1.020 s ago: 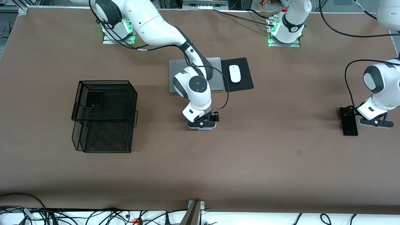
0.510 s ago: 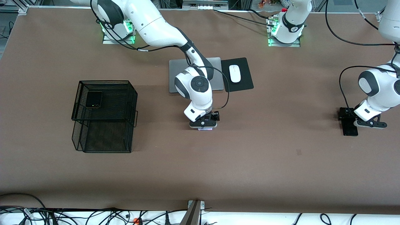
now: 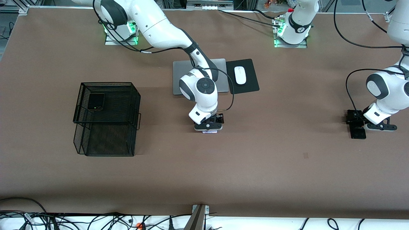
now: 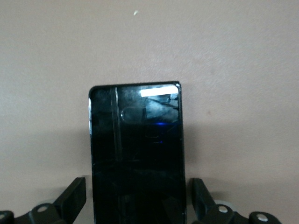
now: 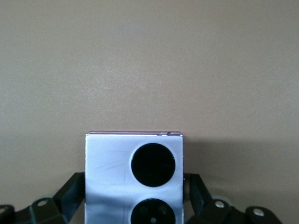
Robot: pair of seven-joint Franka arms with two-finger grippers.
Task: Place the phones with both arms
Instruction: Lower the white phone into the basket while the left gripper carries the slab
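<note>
Front view: right gripper (image 3: 208, 127), fingers apart, straddles the glossy squarish lilac phone (image 5: 133, 179) near the flat grey laptop (image 3: 182, 75). Left gripper (image 3: 367, 126), fingers apart, straddles the long glossy black slab phone (image 4: 136, 154), well apart from the laptop.

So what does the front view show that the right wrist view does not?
Only the front view shows the mesh basket holding the small black phone, the laptop, the mouse, and the left hand over the long black phone. Only the right wrist view shows the lilac phone's two black circles. Both show the open right hand straddling it.
</note>
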